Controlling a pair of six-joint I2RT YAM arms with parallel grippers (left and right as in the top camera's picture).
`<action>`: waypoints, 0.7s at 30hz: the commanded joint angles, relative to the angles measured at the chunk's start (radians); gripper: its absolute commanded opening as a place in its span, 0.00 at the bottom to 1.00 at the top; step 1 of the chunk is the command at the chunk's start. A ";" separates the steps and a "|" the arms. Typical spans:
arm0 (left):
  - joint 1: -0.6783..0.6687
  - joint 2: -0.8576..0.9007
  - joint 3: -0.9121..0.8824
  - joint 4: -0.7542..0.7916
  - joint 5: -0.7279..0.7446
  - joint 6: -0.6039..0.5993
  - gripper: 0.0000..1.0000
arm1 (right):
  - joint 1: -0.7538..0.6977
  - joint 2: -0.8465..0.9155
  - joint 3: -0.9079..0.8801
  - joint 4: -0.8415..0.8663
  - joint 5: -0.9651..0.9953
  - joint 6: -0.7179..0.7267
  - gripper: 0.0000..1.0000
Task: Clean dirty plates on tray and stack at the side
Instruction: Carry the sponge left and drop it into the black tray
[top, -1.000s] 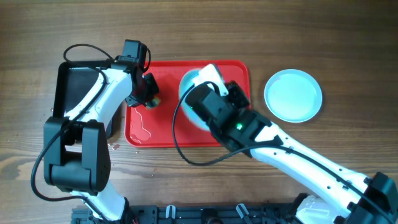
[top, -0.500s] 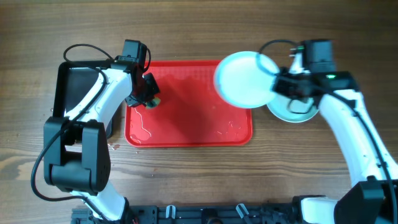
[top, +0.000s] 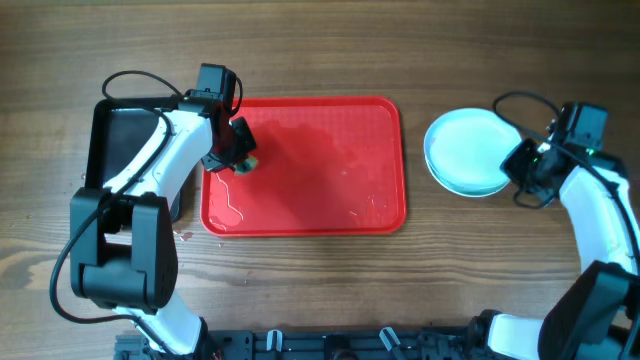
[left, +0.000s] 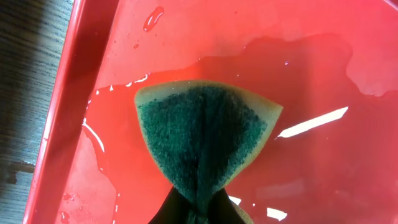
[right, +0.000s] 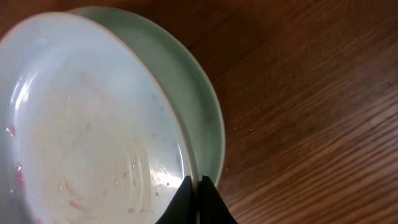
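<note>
Overhead: the tray carries none; the plates lie stacked on the counter at its 3 o'clock. The right end effector pinches the top rim, and the left end effector clamps a sponge. Seemingly only release remains.

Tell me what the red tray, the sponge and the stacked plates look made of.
The tray: probably plastic, glossy red; water pools and glints on it. The sponge: soft yellow foam with a dark green scouring face, creased where pinched. The plates: glazed ceramic or melamine, cannot tell which; smooth pale sheen with soft highlights.
</note>
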 joint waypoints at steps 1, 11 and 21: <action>0.003 -0.012 -0.002 0.003 -0.017 -0.013 0.04 | -0.002 0.042 -0.045 0.048 0.019 0.011 0.08; 0.077 -0.113 0.077 -0.114 -0.017 0.125 0.04 | 0.014 0.045 0.063 0.008 -0.259 -0.060 0.59; 0.372 -0.160 0.079 -0.188 -0.103 0.148 0.04 | 0.288 -0.013 0.237 -0.063 -0.269 -0.097 0.67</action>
